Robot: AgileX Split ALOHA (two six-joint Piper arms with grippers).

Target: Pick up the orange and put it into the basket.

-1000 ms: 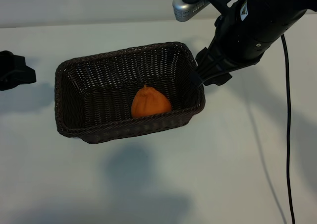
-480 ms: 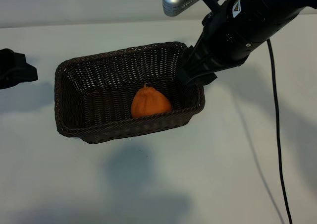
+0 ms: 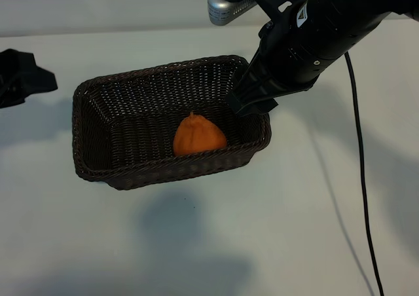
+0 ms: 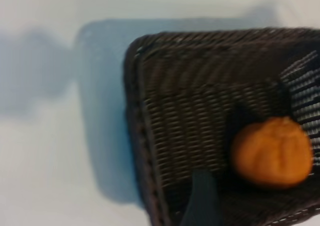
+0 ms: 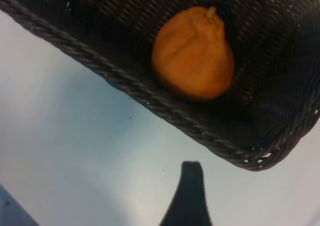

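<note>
Right gripper (image 3: 247, 105): jaws spread wide, nothing between them. It hangs over the 3 o'clock end of the rectangular dark-brown woven wicker basket (image 3: 91, 135), tip pointing steeply down, just inside the braided rim. One dark fingertip (image 5: 189, 196) shows in the right wrist view, over bare table beside the basket wall.

Left gripper (image 3: 23, 80): at 9 o'clock of the basket, well apart from it, jaws also wide and empty. One dark finger (image 4: 202, 201) shows in its wrist view, over the basket's near rim.

Small round bright-orange fruit with wrinkled skin, the orange (image 3: 198, 136): lies on the basket floor, toward the 4 o'clock part, stem nub up, resting close to the near long wall. Neither gripper touches it.

Judgement: the orange already sits where the task wants it, so the placing looks done. The step in hand reads as both grippers closing in on the basket's ends, likely to grip it. To do it well, line both grippers up with the end rims before closing them, so a finger does not hook the open weave and drag the light basket.

Around: white tabletop (image 3: 209, 243), bare apart from shadows; a thin black cable (image 3: 362, 178) trails down from the right arm at 4 o'clock. In the way: only the rim under the right gripper.
</note>
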